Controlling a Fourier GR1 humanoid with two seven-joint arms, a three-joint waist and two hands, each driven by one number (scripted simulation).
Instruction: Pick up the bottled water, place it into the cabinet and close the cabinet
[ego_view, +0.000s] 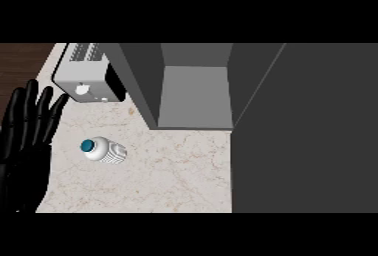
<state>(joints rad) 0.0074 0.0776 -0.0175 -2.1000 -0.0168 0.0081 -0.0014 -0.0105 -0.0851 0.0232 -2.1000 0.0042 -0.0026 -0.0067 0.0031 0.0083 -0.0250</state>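
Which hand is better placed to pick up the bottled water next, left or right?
Likely the left. The left hand, open with straight fingers at the view's left edge, sits just beside the bottled water on the counter, not touching it. The right hand is not in view.

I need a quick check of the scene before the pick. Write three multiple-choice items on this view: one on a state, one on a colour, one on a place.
1. The cabinet is:
A shut; B open; C missing its door.
2. The cap of the bottled water is:
A red; B yellow; C teal.
3. The bottled water is:
A on the counter; B inside the cabinet; C on top of the cabinet.

Answers:
1 B, since the cabinet's grey inside shows.
2 C, since the cap is blue-green against the white body.
3 A, since it sits on the marbled top, left of the opening.
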